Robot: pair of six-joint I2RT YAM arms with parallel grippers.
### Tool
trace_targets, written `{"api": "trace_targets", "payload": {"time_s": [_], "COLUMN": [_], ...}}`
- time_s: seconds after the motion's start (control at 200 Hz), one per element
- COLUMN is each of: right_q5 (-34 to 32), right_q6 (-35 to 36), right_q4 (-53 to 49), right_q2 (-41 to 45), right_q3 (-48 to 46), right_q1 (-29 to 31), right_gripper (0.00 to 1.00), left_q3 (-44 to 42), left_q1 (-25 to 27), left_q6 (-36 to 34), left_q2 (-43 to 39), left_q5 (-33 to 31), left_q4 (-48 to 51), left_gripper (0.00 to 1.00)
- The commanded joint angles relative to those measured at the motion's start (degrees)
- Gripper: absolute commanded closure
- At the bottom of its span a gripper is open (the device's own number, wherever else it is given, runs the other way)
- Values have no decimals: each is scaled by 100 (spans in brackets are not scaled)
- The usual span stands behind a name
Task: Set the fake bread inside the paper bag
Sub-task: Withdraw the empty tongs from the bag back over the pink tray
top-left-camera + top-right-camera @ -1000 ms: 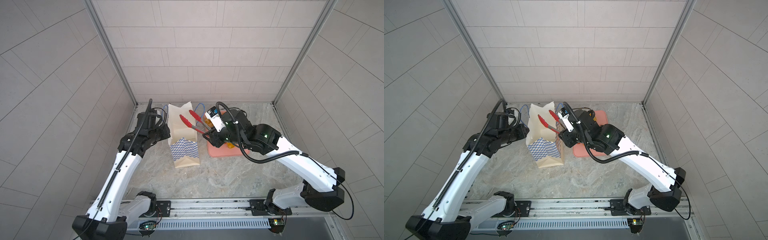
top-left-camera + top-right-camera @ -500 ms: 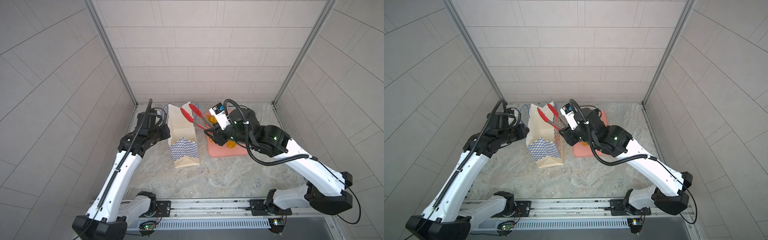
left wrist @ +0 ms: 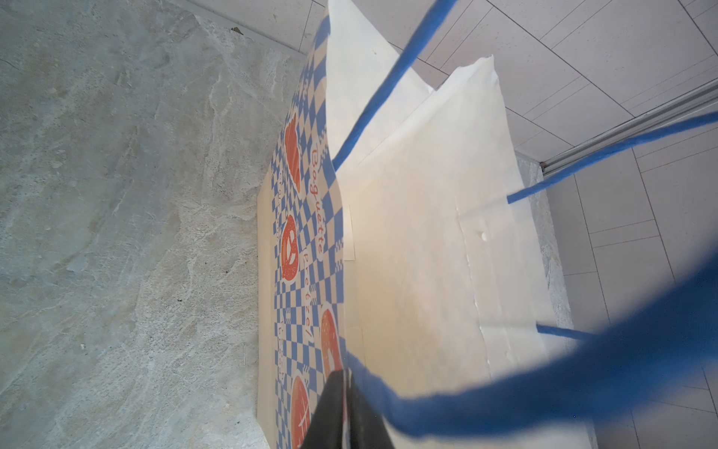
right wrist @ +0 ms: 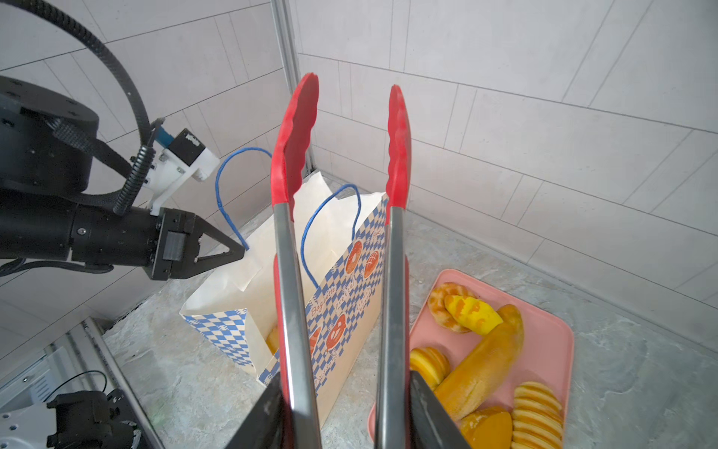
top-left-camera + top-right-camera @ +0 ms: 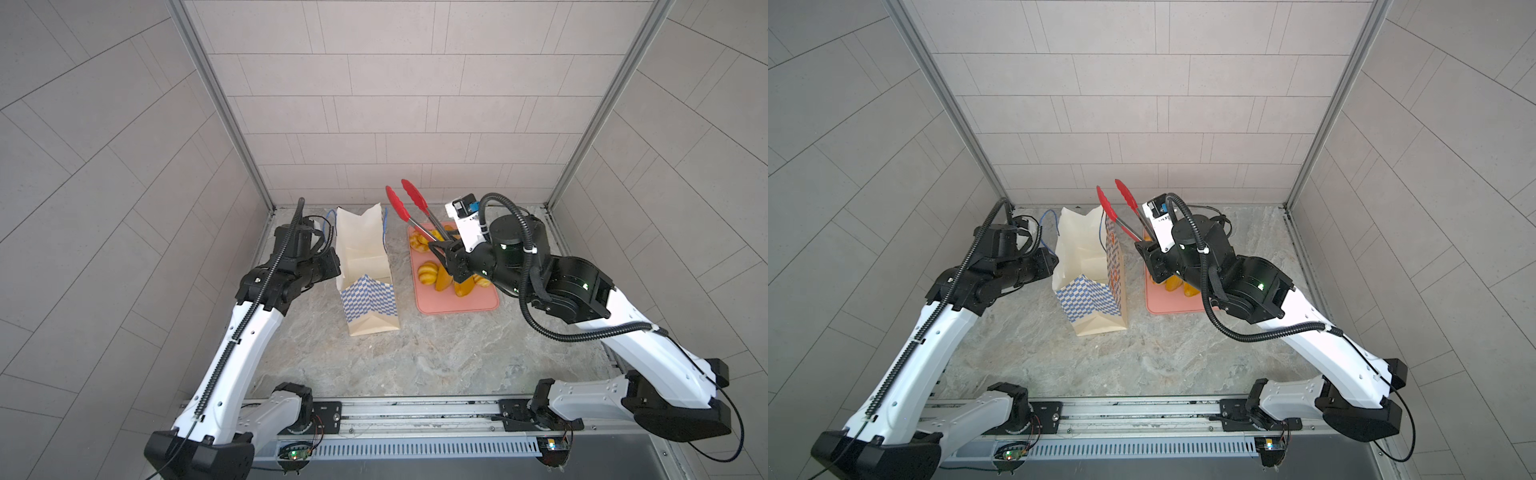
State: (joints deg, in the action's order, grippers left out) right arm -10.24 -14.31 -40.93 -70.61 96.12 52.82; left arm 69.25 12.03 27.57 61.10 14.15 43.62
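Observation:
The paper bag (image 5: 368,301) (image 5: 1088,291) (image 3: 408,252) (image 4: 342,272) stands open on the stone table. My left gripper (image 5: 338,271) (image 5: 1054,262) (image 3: 345,379) (image 4: 239,250) is shut on the bag's left rim beside a blue cord handle. My right gripper (image 5: 440,249) (image 5: 1144,249) (image 4: 345,388) holds the red-tipped tongs (image 5: 415,208) (image 5: 1121,216) (image 4: 289,252) open. Their empty tips point up between the bag and the pink tray (image 5: 457,305) (image 5: 1175,305) (image 4: 551,334). Several pieces of fake bread (image 5: 428,272) (image 5: 1173,284) lie on the tray, among them a baguette (image 4: 481,361). One piece (image 4: 273,338) shows inside the bag.
Tiled walls close the back and both sides; the bag and the tray stand near the back wall. A metal rail (image 5: 415,409) runs along the table's front edge, carrying both arm bases.
My right arm has swung the tongs up and to the right, from over the bag's mouth towards the tray. The left gripper has kept still on the bag's rim.

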Motion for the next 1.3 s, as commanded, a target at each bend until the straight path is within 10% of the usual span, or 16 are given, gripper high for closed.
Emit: {"api": "trace_targets", "payload": {"time_s": [0.0,0.43,1.296], "right_q5": [-615,-837,1134], "right_q6": [189,92,-910], "right_q4": [195,-37,-192], "right_q2": [229,387,71], "right_q3": [6,-236,-1572], "right_q1": [-8,-623,-2948], "right_gripper": [54,54,57], "left_q3": [-22,-27,-70], "left_q1": [19,19,20], "left_q6": [-32,-42,-56], "left_q2": [-48,-54,-31], "left_q5": [16,10,17], "left_q4": [22,24,23], "left_gripper": [87,87,87]}}
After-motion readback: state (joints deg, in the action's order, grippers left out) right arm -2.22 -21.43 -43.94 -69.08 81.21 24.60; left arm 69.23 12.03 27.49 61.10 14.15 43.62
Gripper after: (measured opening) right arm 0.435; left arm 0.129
